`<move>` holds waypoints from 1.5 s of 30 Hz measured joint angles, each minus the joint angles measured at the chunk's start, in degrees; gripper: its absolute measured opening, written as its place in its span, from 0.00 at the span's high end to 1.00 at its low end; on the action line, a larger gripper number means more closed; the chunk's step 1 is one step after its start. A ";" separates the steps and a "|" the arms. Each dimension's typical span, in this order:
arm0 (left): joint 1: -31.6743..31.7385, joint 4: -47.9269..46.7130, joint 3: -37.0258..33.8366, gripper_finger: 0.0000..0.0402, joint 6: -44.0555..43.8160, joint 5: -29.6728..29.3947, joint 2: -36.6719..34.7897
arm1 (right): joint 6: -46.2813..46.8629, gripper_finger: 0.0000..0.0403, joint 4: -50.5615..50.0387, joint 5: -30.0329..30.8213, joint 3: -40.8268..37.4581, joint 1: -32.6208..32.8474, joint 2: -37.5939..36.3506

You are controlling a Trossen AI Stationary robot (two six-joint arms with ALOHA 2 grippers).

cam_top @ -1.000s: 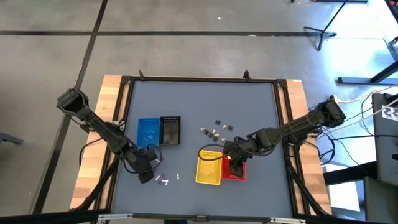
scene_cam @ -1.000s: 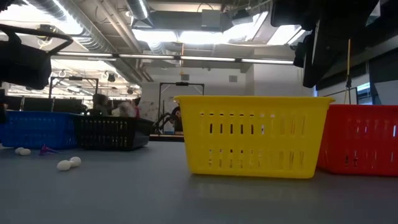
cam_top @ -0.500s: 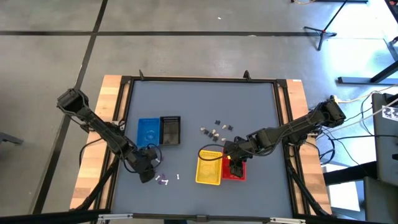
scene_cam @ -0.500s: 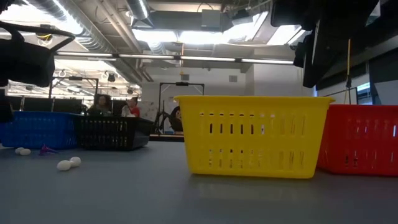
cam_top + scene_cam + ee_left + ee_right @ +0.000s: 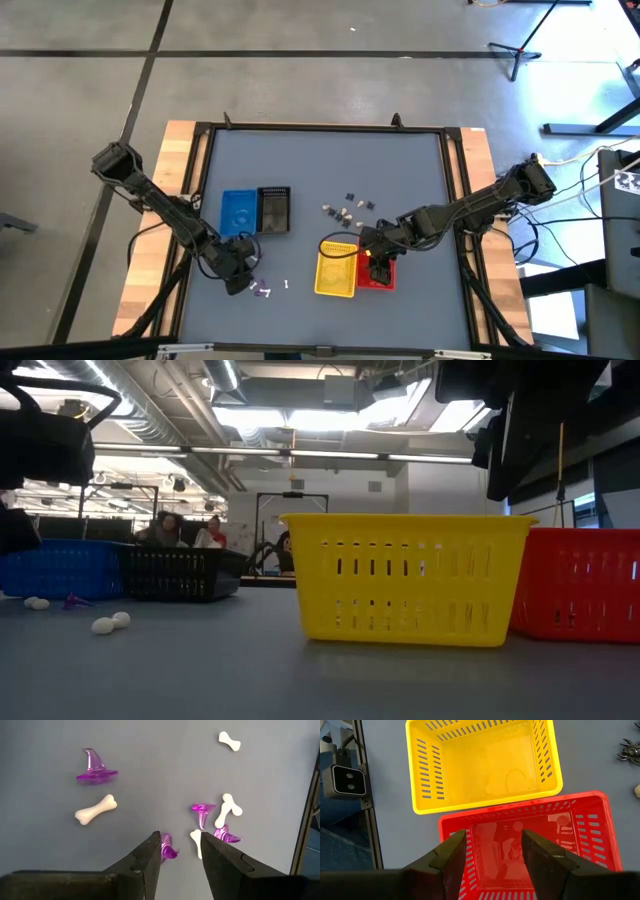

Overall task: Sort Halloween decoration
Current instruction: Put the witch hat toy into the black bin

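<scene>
Trinket: small translucent purple plastic witch hat (image 5: 168,847), likely light, stiff, slippery; pinch across brim.
Left gripper (image 5: 181,847): jaws apart, empty, just above worktop (image 5: 150,765).
Right gripper (image 5: 493,851): jaws wide, empty, over red mesh basket (image 5: 600,835).

Left gripper (image 5: 180,845) over cluster of purple witch hats (image 5: 96,766) and white bones (image 5: 96,810); fingers apart, narrow gap between them, one hat and one bone below fingertips.

High view: table (image 5: 400,170) bare across 12 o'clock half, wide passage.

Blue basket (image 5: 238,211) and black basket (image 5: 274,209) block 9 o'clock side.

Yellow basket (image 5: 337,267) and red basket (image 5: 377,273), touching, block 5 o'clock; right gripper (image 5: 492,855) above red basket, fingers apart.

Dark trinkets (image 5: 352,203) scattered at centre, between basket pairs.
</scene>
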 joint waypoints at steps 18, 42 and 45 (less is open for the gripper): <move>-0.04 -3.12 -0.02 0.71 0.17 -0.59 0.22 | 0.00 0.53 0.00 0.00 0.00 0.01 0.00; 0.98 -2.29 -0.02 1.00 0.04 2.38 -0.05 | -0.02 0.53 0.02 0.00 0.00 -0.01 0.00; 2.19 -1.58 -0.02 1.00 0.06 3.60 -1.14 | 0.00 0.53 0.02 0.00 0.00 -0.01 0.00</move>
